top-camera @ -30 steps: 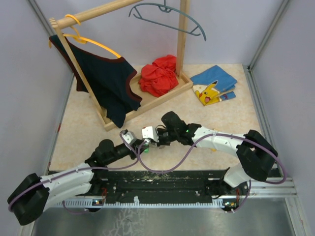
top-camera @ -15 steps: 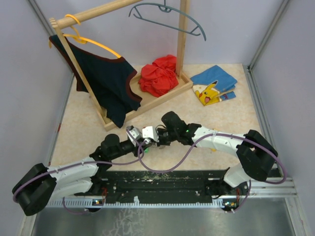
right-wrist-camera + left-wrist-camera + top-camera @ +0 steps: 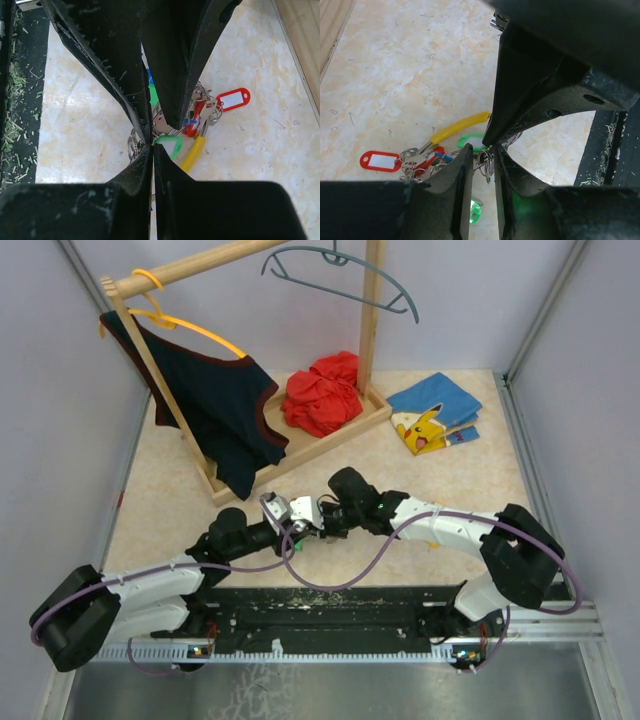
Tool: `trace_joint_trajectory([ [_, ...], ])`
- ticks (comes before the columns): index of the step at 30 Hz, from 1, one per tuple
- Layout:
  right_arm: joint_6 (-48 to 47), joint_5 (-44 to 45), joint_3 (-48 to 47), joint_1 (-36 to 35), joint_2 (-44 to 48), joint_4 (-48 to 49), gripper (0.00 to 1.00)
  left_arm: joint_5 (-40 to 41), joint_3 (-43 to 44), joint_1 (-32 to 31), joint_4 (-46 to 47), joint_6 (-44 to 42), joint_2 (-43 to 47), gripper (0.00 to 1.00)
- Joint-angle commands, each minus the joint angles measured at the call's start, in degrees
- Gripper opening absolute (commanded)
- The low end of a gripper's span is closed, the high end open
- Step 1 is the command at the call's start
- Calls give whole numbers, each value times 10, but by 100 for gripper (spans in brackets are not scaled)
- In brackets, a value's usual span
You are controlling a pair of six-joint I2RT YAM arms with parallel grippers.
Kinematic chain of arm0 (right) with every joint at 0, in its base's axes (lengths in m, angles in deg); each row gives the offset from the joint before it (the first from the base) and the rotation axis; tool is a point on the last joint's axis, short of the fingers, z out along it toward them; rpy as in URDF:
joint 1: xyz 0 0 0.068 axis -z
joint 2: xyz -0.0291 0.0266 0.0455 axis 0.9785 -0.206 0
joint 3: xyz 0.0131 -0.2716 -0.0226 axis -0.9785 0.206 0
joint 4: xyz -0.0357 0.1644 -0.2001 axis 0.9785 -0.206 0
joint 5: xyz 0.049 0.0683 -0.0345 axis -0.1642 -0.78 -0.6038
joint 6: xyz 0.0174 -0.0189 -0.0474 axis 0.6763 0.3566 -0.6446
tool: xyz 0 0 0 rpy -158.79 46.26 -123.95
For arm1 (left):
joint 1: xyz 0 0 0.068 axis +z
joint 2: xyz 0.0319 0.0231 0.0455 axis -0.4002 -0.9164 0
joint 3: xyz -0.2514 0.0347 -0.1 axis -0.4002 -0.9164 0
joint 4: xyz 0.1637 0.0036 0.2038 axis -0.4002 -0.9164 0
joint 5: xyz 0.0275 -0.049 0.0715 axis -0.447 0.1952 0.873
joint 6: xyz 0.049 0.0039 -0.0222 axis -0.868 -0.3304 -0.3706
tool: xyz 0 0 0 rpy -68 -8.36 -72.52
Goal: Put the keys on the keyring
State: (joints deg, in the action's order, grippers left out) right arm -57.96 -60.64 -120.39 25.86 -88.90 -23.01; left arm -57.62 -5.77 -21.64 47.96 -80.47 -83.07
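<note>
Right pincer (image 3: 152,145) is pressing together at the keyring (image 3: 487,164), left pincer (image 3: 482,154) straddling it, narrowly apart; light, stiff, slippery wire, probably best pinching its bare loop.

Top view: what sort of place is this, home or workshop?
Probably a robot test cell: a walled-in table, two arms bolted at its edge, a wooden clothes rack as prop.

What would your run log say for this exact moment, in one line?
left gripper: jaws narrow around keyring, grip unclear | right gripper: shut, tips at keyring | keys: bunched on table
</note>
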Motion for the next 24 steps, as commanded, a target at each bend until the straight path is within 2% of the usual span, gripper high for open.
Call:
trace_joint_trajectory([
  [1, 22, -23, -40, 3, 12, 41, 0, -18, 6, -1, -25, 3, -7, 29],
  [6, 37, -24, -42, 9, 7, 43, 0, -17, -12, -1, -12, 18, 7, 34],
  [12, 47, -33, -40, 20, 4, 46, 0, 5, -43, 0, 21, 24, 43, 34],
  [24, 48, -39, -42, 21, 3, 38, 0, 19, -32, 2, 44, 10, 37, 31],
])
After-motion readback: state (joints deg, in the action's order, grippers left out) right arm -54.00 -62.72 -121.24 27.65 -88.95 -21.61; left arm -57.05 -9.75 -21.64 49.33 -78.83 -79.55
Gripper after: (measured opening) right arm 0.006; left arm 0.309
